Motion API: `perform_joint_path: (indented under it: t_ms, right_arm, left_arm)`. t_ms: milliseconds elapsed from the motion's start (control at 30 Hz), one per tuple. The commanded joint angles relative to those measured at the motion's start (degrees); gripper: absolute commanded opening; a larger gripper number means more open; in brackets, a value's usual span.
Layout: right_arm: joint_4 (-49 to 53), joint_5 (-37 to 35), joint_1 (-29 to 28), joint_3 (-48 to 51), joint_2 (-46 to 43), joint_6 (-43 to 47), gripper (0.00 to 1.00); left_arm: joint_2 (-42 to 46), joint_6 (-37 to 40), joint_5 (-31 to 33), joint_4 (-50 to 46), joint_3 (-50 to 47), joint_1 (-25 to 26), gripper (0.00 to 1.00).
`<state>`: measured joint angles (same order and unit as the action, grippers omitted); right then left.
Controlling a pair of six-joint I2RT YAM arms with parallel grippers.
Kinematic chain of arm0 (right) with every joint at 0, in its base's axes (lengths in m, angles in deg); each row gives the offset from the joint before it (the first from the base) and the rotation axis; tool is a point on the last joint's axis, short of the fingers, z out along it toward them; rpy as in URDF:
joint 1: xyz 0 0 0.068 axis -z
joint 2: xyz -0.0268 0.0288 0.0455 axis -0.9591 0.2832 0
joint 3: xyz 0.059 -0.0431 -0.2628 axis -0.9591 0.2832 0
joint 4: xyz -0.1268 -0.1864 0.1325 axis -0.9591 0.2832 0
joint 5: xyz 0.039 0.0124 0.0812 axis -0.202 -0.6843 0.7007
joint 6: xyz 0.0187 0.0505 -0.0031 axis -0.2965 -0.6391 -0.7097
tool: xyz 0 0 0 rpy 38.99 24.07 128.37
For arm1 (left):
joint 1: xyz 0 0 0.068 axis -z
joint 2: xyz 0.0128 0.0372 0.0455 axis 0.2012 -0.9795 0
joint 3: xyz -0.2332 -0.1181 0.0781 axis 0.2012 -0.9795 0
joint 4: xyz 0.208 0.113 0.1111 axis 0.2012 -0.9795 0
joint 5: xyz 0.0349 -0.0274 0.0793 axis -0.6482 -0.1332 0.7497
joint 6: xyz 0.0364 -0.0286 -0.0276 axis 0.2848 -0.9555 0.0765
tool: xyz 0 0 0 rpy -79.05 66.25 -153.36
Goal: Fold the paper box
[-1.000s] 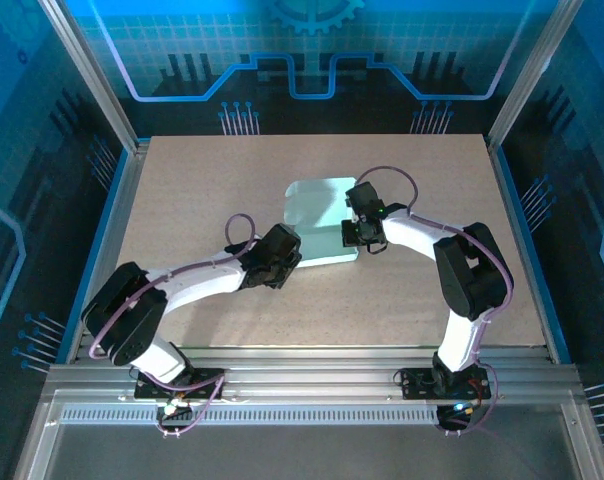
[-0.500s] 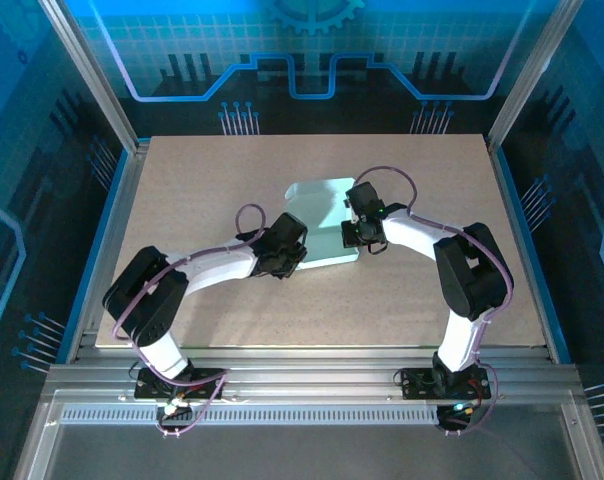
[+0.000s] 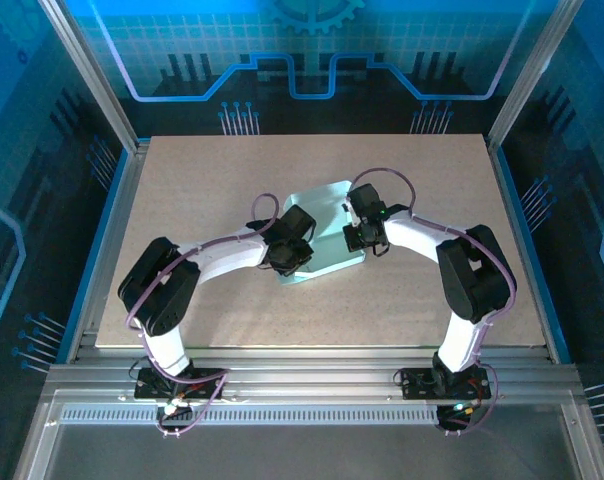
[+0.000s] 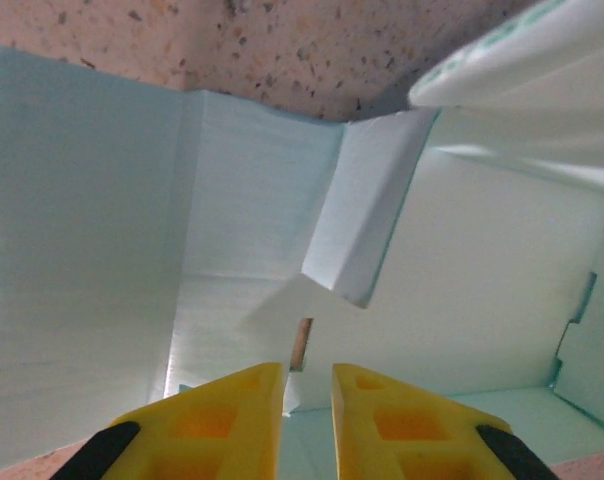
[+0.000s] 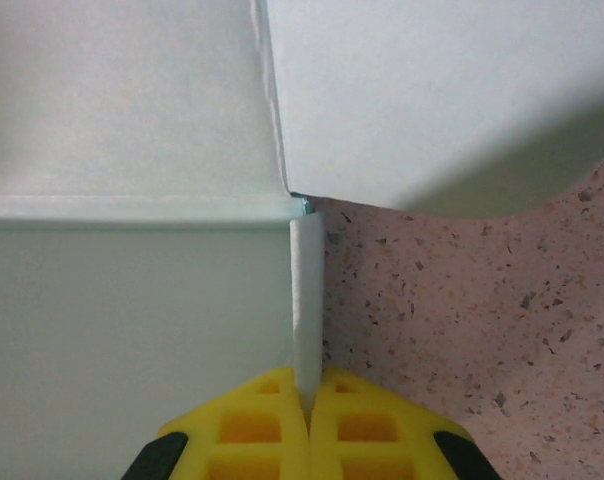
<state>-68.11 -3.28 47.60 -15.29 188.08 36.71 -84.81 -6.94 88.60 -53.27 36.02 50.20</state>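
Mint card: the pale mint paper box [image 3: 327,262], a thin die-cut card sheet with creased panels and flaps, lay partly folded near the middle of the speckled tan tabletop [image 3: 182,190], a little toward its far edge.
Right gripper: the right gripper [image 5: 307,385] was clenched on a thin upright strip of card at the sheet's right side. It seemed to be anchoring the sheet and holding that wall up while the other arm worked.
Left gripper: the left gripper [image 4: 307,378] sat low over the sheet's near-left part. Its yellow fingers [image 4: 222,410] were a narrow gap apart at a card edge; whether they pinched it I could not tell.
Raised flap: a small side flap [image 4: 367,210] stood tilted up off its panel, a fold begun rather than finished.
Step in hand: probably raising a side wall against the anchored one.
Risk: card this thin could buckle or slide if the anchoring grip slipped.
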Motion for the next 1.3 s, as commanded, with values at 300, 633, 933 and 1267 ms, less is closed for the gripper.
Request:
perform_joint_path:
  t_ms: [300, 633, 933, 1267]
  right_arm:
    - [2.40, -0.73, 0.73, 0.13, -0.34, -1.78, 0.00]
    - [3.05, 0.62, 0.82, -0.81, -0.07, -2.92, 0.00]
    - [3.11, 0.20, 0.86, 0.16, -0.96, -0.98, 0.00]
    - [3.02, 1.98, 0.82, 0.59, -1.17, 1.16, 0.00]
  left_arm:
    - [9.40, -8.93, 6.46, -3.84, -4.99, 2.90, 0.48]
    - [3.94, -17.70, 0.72, 6.67, -6.77, 5.39, 0.44]
    - [-0.10, -10.21, 4.79, -1.18, -1.34, 4.61, 0.26]
    - [-3.37, -0.50, 3.02, -5.10, 4.04, 3.91, 0.20]
